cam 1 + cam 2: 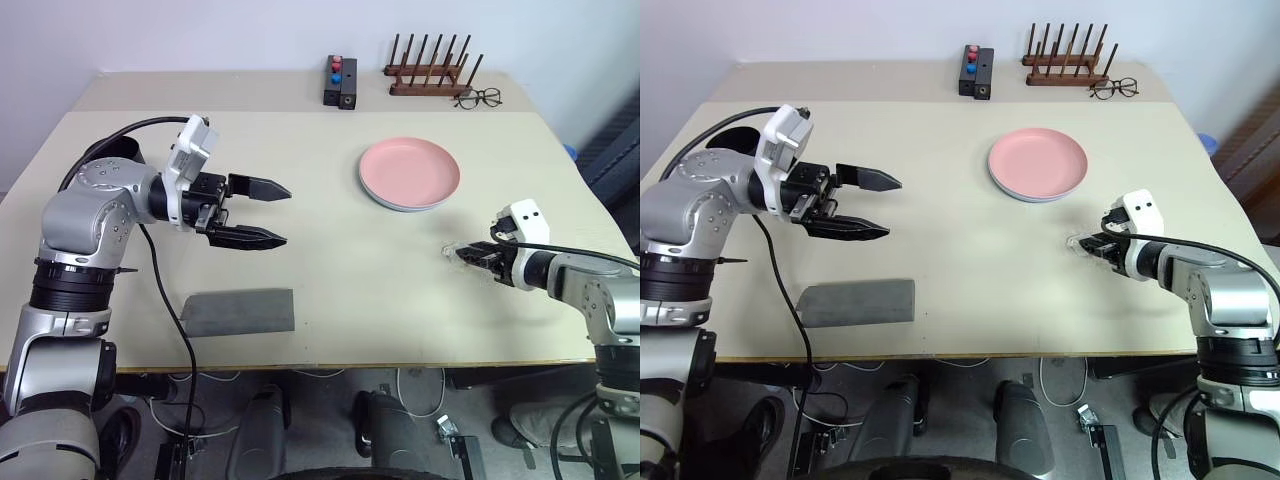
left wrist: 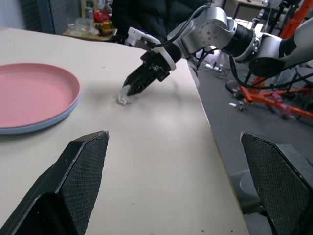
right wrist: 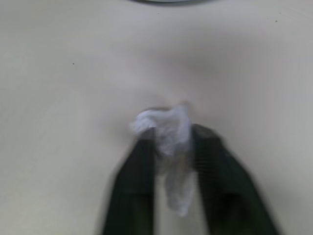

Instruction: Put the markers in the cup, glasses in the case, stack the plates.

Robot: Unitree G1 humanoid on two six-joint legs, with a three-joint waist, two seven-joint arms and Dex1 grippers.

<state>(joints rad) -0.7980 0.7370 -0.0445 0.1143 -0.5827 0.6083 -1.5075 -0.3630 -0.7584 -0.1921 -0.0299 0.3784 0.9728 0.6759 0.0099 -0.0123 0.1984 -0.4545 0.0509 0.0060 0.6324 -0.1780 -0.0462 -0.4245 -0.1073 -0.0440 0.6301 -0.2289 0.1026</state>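
Pinching a crumpled white scrap between closed fingers, the right gripper needs lifting; the left gripper gapes empty.

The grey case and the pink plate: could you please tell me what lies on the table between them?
Nothing: in the left eye view, the stretch of table between the grey case and the pink plate is bare.

Beige table stands against a plain pale wall; cables lie on the dark floor beneath its near edge.
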